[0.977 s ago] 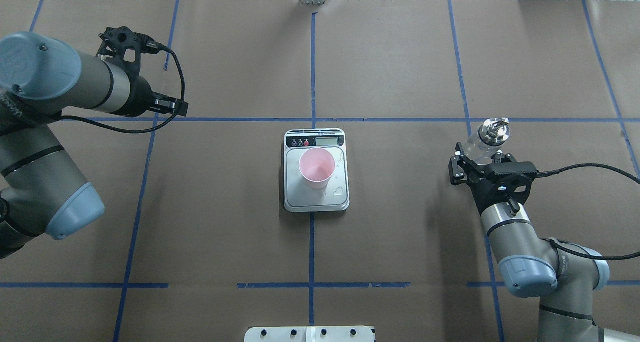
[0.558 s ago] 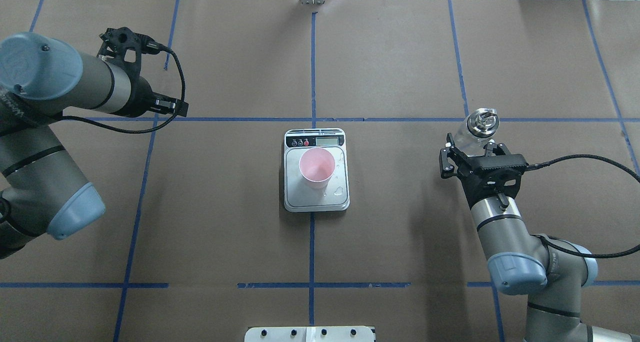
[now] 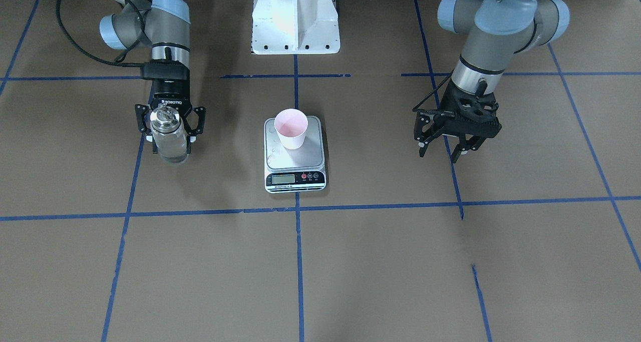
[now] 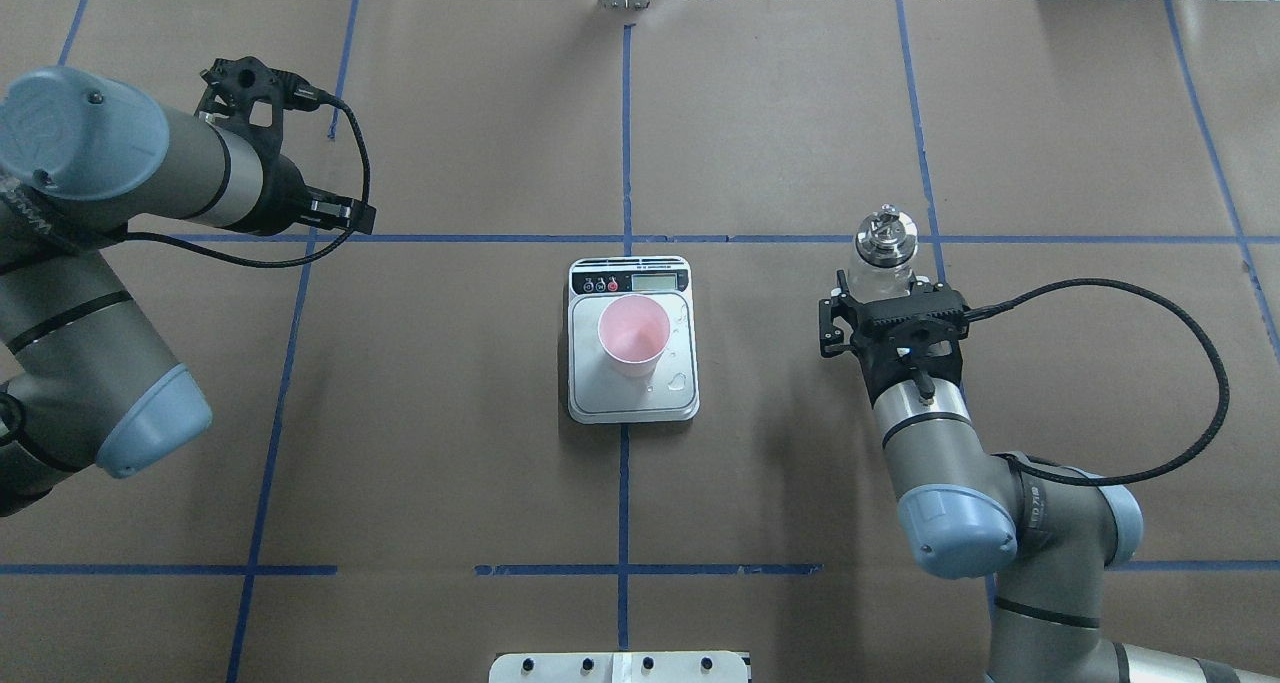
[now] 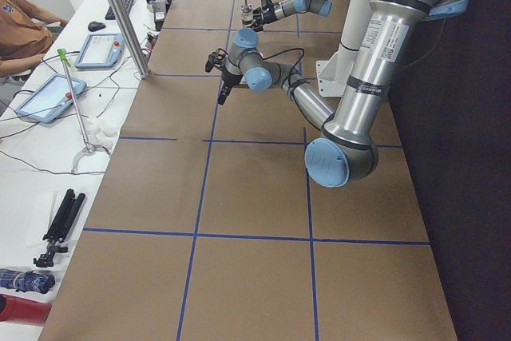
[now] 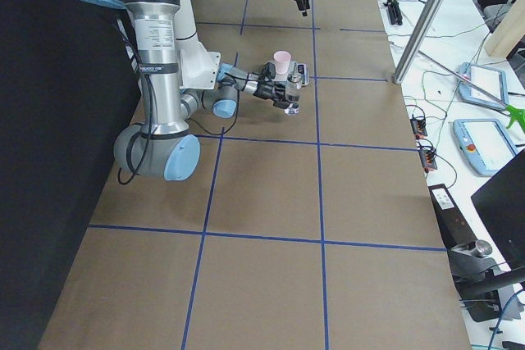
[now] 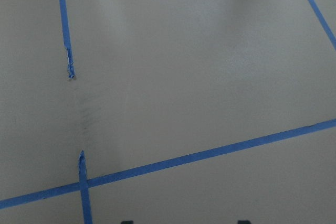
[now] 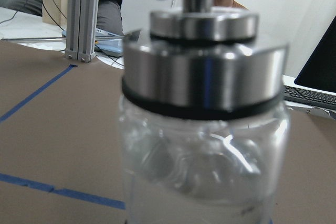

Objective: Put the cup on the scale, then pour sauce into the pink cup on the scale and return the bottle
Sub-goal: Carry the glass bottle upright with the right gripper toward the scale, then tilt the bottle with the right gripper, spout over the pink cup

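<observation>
The left arm [image 4: 150,178] hangs over the bench [image 4: 800,113], wrist angled down, left jaws spread and bare. At centre the cup [image 4: 633,335] stands on the scale [image 4: 632,405]. The right arm [image 4: 930,443] reaches forward, right jaws clamped around the upright bottle [image 4: 884,251], well apart from the scale.

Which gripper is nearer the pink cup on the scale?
Right. The right gripper, holding the bottle, hangs on the robot's right of the cup; the left gripper, open, hovers farther away on the opposite side.
</observation>
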You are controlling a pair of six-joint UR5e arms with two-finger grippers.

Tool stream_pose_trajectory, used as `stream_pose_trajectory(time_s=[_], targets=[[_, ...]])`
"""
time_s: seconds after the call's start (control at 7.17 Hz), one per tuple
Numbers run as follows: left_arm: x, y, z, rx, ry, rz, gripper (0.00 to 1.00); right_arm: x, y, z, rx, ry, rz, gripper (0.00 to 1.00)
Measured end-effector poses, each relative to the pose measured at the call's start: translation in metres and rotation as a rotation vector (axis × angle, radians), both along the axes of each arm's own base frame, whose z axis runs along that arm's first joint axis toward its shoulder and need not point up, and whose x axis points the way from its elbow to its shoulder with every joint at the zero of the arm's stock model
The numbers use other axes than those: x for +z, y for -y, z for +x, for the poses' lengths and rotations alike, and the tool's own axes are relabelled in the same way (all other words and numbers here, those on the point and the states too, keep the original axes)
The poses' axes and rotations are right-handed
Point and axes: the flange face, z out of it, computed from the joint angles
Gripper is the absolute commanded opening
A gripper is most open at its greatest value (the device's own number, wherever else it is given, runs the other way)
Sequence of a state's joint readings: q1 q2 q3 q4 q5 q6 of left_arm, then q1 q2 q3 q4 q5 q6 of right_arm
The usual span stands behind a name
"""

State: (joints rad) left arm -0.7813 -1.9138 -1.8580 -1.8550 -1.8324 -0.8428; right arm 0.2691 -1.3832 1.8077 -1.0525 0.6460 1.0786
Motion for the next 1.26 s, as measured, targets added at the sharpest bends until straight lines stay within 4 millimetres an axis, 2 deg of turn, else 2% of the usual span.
stream_pose_trajectory(time_s=[0.28, 0.56, 1.26], targets=[[0.004, 0.001, 0.002, 0.002, 0.006, -0.005, 0.73, -0.044, -0.001, -0.011, -0.035, -0.095, -0.051, 0.00], [0.006, 0.001, 0.003, 0.004, 0.010, -0.007, 0.73, -0.072, -0.007, -0.019, -0.110, -0.064, -0.107, 0.00], [0.007, 0.003, 0.007, 0.006, 0.012, -0.010, 0.72, -0.092, -0.001, -0.019, -0.035, 0.152, -0.176, 0.00]])
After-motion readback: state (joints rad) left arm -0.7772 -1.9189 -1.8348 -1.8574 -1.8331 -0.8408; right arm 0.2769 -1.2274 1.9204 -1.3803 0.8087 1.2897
